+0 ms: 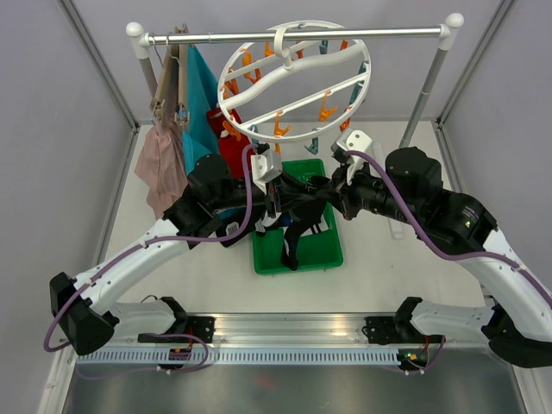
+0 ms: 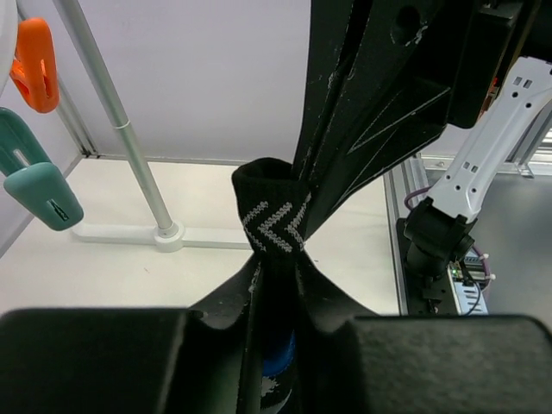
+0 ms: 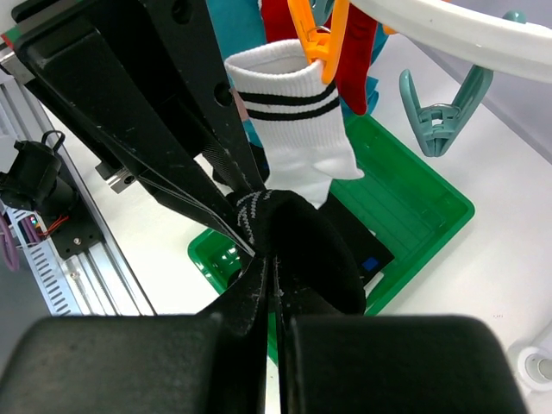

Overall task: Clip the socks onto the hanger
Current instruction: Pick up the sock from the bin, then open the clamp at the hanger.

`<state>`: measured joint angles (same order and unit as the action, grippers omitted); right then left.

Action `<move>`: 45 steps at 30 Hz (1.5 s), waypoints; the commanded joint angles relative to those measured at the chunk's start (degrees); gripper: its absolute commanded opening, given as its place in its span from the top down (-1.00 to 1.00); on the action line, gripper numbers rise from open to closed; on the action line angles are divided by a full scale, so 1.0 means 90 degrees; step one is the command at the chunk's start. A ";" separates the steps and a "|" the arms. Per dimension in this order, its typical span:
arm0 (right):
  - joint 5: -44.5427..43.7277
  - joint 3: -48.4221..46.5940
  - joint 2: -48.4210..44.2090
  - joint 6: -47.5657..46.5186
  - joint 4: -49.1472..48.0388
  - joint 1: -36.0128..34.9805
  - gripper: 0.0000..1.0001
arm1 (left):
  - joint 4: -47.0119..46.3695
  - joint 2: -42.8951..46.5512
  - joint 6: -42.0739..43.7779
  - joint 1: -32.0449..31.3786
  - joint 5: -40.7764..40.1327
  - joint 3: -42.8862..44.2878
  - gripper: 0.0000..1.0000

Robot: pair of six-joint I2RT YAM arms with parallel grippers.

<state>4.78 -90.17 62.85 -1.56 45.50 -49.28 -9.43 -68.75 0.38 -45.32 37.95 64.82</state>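
White tabletop (image 1: 362, 285) and grey walls surround a rack whose metal rail (image 1: 388, 34) crosses the top of the overhead view. From the rail, at upper centre, hangs the hanger (image 1: 332, 24), a round white ring with orange and teal clips. Below it, mid-frame, sits a green bin (image 1: 267, 259). Above the bin the black sock (image 2: 274, 226) hangs between 2 hands. The left hand (image 2: 274, 289) is narrowed onto it and the right hand (image 3: 274, 276) is clamped tight on it, both near its chevron cuff. At upper centre of the right wrist view, a white sock (image 3: 297, 121) with 2 black stripes hangs from an orange clip (image 3: 315, 34).
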 commanded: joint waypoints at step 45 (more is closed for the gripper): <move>-0.2035 0.1728 0.0116 -0.1281 -0.4117 0.0104 -0.47 | -0.0300 0.1223 -0.0257 0.0026 -0.1825 -0.1186 0.95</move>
<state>-13.87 -74.32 63.16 -11.92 11.68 -48.88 -12.08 -58.78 -2.28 -45.32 22.55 53.67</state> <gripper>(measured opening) 0.739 0.062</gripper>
